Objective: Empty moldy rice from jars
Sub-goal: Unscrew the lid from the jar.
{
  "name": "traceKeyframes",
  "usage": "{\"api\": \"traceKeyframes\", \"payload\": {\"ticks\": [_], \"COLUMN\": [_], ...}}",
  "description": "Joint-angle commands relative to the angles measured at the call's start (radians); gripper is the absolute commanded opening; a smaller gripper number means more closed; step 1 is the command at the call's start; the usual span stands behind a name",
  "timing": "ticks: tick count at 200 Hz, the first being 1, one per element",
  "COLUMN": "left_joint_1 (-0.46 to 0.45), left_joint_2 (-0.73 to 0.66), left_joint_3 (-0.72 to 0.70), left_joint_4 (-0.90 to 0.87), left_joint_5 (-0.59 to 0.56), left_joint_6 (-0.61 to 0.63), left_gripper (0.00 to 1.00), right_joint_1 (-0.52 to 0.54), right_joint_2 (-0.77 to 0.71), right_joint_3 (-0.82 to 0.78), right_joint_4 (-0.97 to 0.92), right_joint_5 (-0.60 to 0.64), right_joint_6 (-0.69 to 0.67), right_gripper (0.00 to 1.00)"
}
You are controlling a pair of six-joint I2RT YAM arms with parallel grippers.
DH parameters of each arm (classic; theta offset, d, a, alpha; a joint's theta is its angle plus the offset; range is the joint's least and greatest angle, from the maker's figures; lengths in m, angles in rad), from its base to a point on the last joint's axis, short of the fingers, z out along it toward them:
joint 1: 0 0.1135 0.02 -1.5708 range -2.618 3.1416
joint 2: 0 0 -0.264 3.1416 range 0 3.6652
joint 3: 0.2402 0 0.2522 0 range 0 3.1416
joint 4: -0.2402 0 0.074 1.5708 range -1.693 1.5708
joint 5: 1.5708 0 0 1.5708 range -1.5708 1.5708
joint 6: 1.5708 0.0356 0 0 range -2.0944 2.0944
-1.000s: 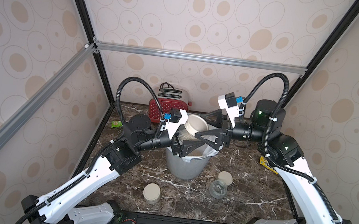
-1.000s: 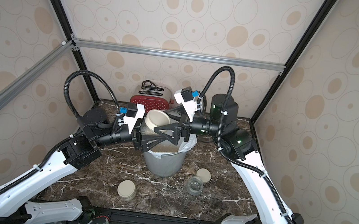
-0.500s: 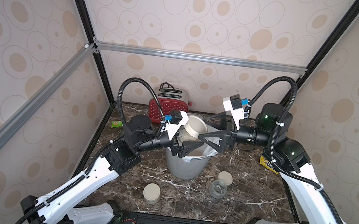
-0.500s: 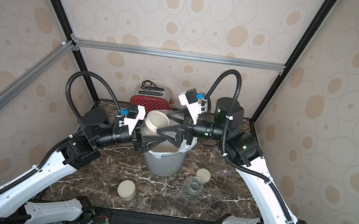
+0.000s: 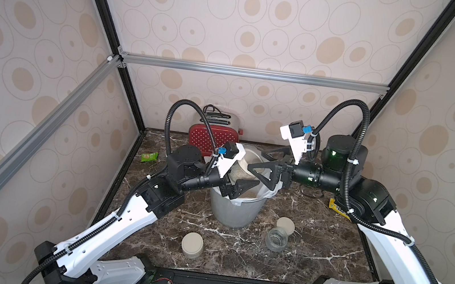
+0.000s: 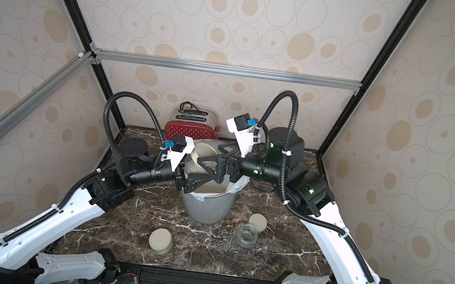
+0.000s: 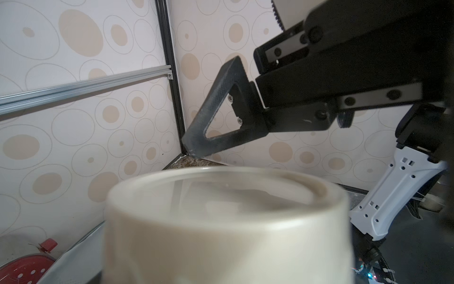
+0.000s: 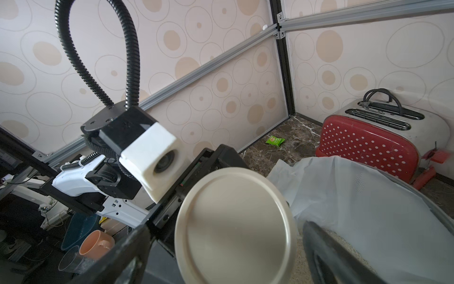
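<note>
Way out past the left tool's outer side, by the back corner: spotted a small green packet (image 5: 149, 156) lying flat on the marble surface (image 5: 308, 266). Nearer the camera, well below that tool, got a capped jar (image 5: 191, 245) standing upright, apart from everything. Behind the tool, up against the back wall, a red polka-dot toaster (image 5: 208, 143).

Then the left tool (image 5: 240, 178) itself: clamped wide on the held jar (image 7: 221, 246), tipped sideways, cream lid (image 8: 235, 226) on and pointing at the right tool. Can make out pale rice (image 6: 193, 169) through the glass. Straight underneath, a grey bin (image 5: 236, 212) with white liner, plus a rice pile (image 6: 214, 189) down inside.

Moving on to the right tool (image 5: 256, 161): spread wide, one finger (image 8: 317, 246) on each side of that lid, slim gaps showing both sides from the right wrist view, so not gripping. Below it on the surface, an open jar (image 5: 276, 239), upright, looking empty, with a loose lid (image 5: 285, 225) just beside. Farther out under the arm, a yellow packet (image 5: 336, 207), half hidden.
</note>
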Motion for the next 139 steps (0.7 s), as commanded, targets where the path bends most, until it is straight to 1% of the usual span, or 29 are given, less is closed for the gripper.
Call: {"api": "traceKeyframes", "payload": {"ticks": [1,38,104,121,139], "left_joint_1": [-0.001,-0.001,-0.001,0.000,-0.001], "left_joint_2": [-0.010,-0.010,-0.021,-0.028,-0.034], "left_joint_3": [0.064,0.062,0.050,0.045,0.039], "left_joint_4": [0.048,0.045,0.044,0.045,0.044], "left_joint_5": [-0.004,-0.005,-0.009,-0.010,-0.012], "left_joint_6": [0.029,0.034,0.035,0.035,0.037], "left_gripper": [0.43,0.43,0.43,0.43,0.43], "right_joint_1": [0.023,0.048,0.074,0.074,0.073], "right_joint_2": [0.007,0.023,0.078,0.085,0.089], "right_joint_3": [0.025,0.029,0.062,0.061,0.062], "right_joint_4": [-0.033,-0.059,-0.071,-0.061,-0.046], "right_joint_5": [0.067,0.135,0.129,0.114,0.097], "right_joint_6": [0.006,0.008,0.012,0.012,0.008], "right_gripper": [0.99,0.99,1.00,0.93,0.83]}}
